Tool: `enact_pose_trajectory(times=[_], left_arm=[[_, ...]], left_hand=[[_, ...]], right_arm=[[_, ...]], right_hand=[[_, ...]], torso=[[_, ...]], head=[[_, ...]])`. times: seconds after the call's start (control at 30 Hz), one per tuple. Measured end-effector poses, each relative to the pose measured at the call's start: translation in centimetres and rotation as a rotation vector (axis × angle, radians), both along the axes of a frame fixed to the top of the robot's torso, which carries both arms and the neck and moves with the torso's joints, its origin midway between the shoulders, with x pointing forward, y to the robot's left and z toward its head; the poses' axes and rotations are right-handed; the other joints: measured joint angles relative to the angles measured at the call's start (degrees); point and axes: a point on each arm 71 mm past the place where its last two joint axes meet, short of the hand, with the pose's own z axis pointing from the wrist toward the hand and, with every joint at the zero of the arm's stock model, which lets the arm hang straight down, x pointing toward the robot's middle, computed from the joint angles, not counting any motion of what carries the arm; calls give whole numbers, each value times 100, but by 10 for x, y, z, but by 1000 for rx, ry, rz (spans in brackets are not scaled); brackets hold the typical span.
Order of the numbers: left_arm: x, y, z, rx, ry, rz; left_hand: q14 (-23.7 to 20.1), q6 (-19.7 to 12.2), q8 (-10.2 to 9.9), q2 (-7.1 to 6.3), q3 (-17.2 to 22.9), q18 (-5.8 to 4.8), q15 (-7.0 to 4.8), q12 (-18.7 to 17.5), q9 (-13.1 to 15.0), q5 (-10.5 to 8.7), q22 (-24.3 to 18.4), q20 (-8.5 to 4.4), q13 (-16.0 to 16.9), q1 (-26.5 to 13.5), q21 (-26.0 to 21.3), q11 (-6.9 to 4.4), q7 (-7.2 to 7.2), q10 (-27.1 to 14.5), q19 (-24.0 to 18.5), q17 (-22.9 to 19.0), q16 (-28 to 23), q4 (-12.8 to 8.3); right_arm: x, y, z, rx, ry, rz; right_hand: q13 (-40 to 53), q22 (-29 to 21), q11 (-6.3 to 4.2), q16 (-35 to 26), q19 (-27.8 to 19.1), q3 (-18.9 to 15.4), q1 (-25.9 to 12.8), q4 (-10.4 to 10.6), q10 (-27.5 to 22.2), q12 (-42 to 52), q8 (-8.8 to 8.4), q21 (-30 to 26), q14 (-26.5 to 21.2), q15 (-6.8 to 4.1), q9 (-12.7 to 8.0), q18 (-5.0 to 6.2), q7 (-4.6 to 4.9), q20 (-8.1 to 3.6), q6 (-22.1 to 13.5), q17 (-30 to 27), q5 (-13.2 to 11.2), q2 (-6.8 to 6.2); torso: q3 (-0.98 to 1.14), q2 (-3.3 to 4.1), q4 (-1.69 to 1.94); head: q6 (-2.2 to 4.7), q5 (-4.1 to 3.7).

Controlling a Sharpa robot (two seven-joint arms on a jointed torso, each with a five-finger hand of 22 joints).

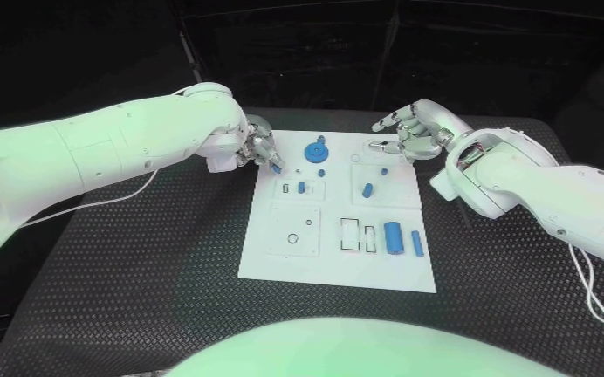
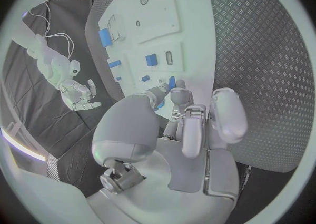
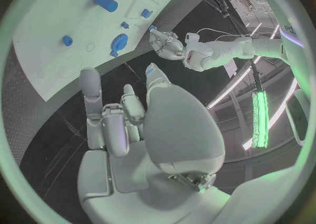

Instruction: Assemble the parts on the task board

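Arms reach in from both sides toward the task board [image 1: 338, 259], which lies mid-table. At the board's far left corner the left hand [image 1: 258, 147] has its fingers curled around a small blue part [image 1: 276, 167]. By the far right corner the right hand [image 1: 415, 133] holds nothing, fingers loosely spread. Other blue parts lie on the board; how firmly the held part is pinched is hard to make out.

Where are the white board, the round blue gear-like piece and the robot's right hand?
task board [image 1: 292, 259], head view, bare near-left corner of the plate.
round blue part [image 1: 316, 147], head view, middle of its disc.
right hand [image 1: 413, 130], head view, middle of the hand.
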Motion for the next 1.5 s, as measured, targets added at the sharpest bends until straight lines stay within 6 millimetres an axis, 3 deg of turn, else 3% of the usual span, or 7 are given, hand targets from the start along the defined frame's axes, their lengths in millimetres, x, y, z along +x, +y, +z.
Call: enact_pose_trajectory(times=[0.23,0.6,1.5], left_arm=[[-17,-5,1,-50,-41,11],[-34,-13,-17,-57,-91,17],[-37,-22,-28,49,-183,-63]], left_hand=[[21,-8,100,-71,167,0,-21,64,46,0,41,-19,66,-71,0,12,9,29,19,0,0,-21],[0,-15,220,-168,387,0,-43,91,81,-2,56,-39,100,-168,0,-8,-25,51,39,0,0,-36],[0,-38,304,-211,548,0,-42,146,123,0,90,-39,159,-259,0,-18,-41,100,39,0,0,-48]], right_arm=[[1,-1,-1,-2,2,-3],[1,-2,-1,-2,5,-4],[1,-2,-1,-2,7,-4]], right_hand=[[0,0,0,0,0,0,0,0,0,0,0,0,0,0,0,0,0,0,0,-1,0,0],[0,-19,0,0,0,0,0,0,0,0,0,-24,0,0,0,0,0,0,0,-1,0,0],[-4,-39,0,1,0,0,0,0,0,0,0,-24,0,0,0,0,0,0,0,-2,0,0]], torso=[[3,-5,5],[-1,1,-1],[2,5,-12]], head=[[-16,16],[-32,45],[-80,50]])
